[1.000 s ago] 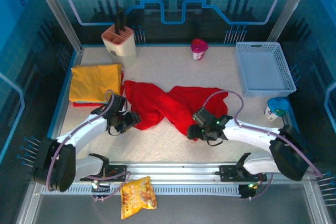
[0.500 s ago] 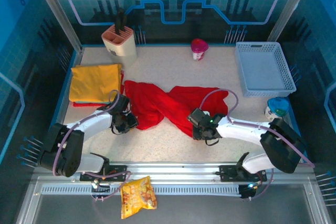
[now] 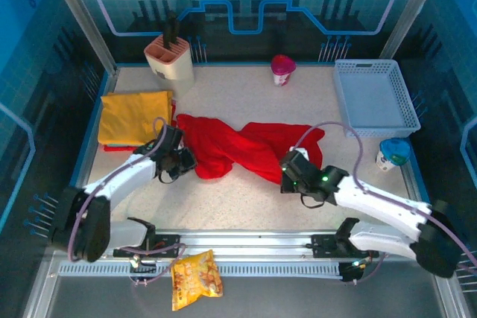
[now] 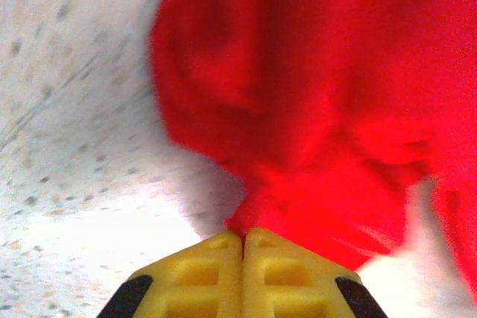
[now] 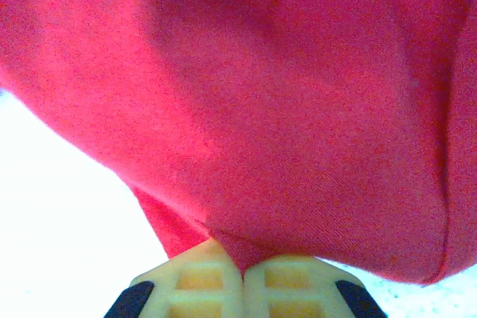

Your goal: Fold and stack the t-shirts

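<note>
Red shirt (image 3: 238, 150) crumpled mid-table, twisted narrow at the middle, bunched wider at both ends. Long axis running left to right, left end just beside the folded yellow shirt (image 3: 134, 117) at the far left. Neck end impossible to tell. Left gripper (image 3: 185, 162) at the shirt's near left corner, fingers (image 4: 216, 258) pressed together on a pinch of red cloth, perhaps a hem, that wrist view being blurred. Right gripper (image 3: 288, 176) at the near right edge, pads (image 5: 287, 273) likewise clamped on a red fold.
</note>
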